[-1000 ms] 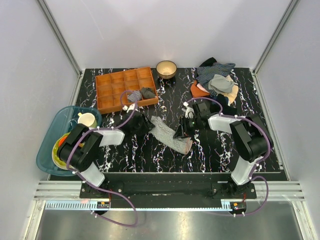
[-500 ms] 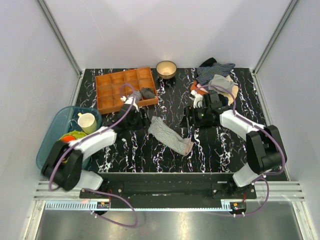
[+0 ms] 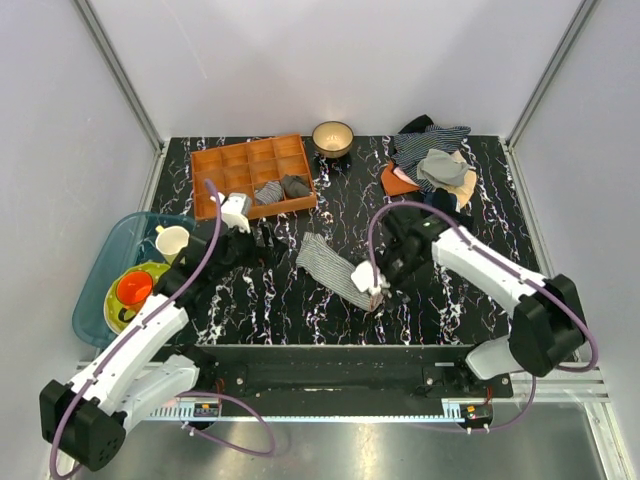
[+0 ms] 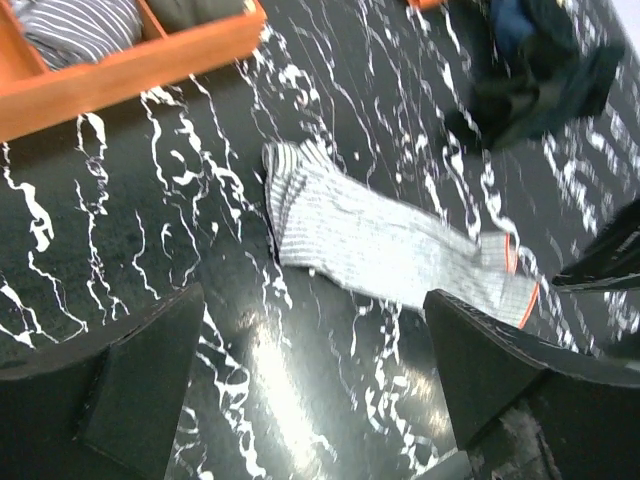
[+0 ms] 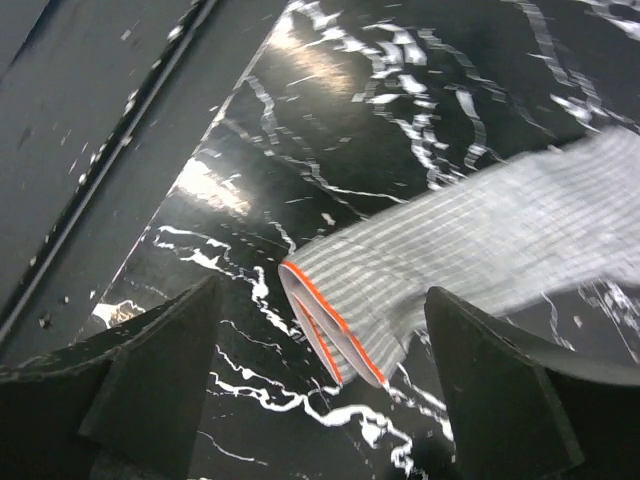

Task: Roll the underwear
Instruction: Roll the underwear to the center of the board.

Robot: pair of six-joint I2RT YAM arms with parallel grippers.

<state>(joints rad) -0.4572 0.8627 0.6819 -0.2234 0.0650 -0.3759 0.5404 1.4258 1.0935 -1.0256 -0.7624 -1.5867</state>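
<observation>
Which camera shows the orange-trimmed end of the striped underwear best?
Right wrist: the orange-edged end of the underwear lies close and large. Left wrist shows the whole strip, slightly blurred; top external shows it small.

Top view high, looking down; wrist views close, oblique, share underwear (image 4: 390, 245).

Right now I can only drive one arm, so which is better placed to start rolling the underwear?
Probably right: the open right gripper hangs over the orange-edged end of the underwear, while the open left gripper sits back from its other end.
</observation>
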